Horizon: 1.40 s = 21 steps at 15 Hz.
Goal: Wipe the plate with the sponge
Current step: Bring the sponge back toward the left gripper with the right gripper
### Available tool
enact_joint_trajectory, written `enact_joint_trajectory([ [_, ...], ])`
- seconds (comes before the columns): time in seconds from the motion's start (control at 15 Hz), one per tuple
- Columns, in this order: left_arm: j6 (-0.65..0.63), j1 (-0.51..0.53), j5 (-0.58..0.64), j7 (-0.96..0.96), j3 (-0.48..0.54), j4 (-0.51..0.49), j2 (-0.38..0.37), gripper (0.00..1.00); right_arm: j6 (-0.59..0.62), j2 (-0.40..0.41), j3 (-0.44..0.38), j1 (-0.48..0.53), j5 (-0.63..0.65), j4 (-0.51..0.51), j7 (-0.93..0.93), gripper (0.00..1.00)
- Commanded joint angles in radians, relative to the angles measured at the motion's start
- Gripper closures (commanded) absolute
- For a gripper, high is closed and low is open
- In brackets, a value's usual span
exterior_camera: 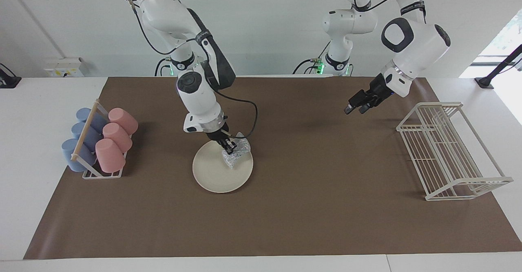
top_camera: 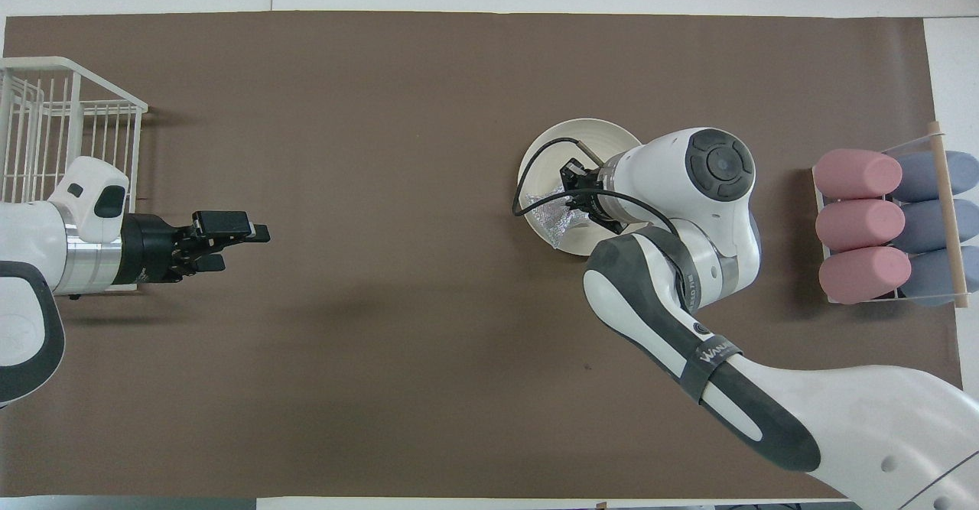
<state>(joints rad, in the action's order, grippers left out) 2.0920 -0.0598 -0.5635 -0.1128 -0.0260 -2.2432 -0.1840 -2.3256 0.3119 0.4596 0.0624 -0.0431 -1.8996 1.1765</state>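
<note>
The cream-white plate [exterior_camera: 218, 172] [top_camera: 566, 139] lies on the brown mat, toward the right arm's end of the table. The silvery speckled sponge [exterior_camera: 236, 153] [top_camera: 557, 221] is above the plate's edge nearest the robots. My right gripper [exterior_camera: 229, 145] [top_camera: 579, 203] is shut on the sponge and lifts it off the plate. The right arm's wrist hides part of the plate in the overhead view. My left gripper [exterior_camera: 354, 108] [top_camera: 243, 241] waits in the air over bare mat beside the wire rack, holding nothing.
A white wire rack [exterior_camera: 448, 151] [top_camera: 57, 124] stands at the left arm's end of the table. A holder with several pink and blue cups [exterior_camera: 100, 141] [top_camera: 891, 223] lying on their sides stands at the right arm's end.
</note>
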Motion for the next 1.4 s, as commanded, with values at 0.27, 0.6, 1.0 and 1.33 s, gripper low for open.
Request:
enact_joint_trajectory([
  [0.27, -0.036, 0.001, -0.290, -0.007, 0.014, -0.003, -0.015, 0.00, 0.418, -0.048, 0.010, -0.137, 0.127, 0.293, 0.351, 1.00],
  [0.6, -0.156, 0.004, -0.507, 0.117, 0.023, 0.010, -0.028, 0.00, 0.644, -0.120, 0.021, -0.242, 0.117, 0.430, 0.544, 1.00],
  [1.0, -0.354, 0.050, -0.650, 0.217, 0.023, 0.008, -0.046, 0.00, 0.713, -0.171, 0.030, -0.269, 0.074, 0.419, 0.660, 1.00],
  [1.33, -0.356, -0.027, -0.725, 0.249, 0.018, 0.010, -0.048, 0.00, 0.666, -0.162, 0.030, -0.282, 0.080, 0.419, 0.733, 1.00],
])
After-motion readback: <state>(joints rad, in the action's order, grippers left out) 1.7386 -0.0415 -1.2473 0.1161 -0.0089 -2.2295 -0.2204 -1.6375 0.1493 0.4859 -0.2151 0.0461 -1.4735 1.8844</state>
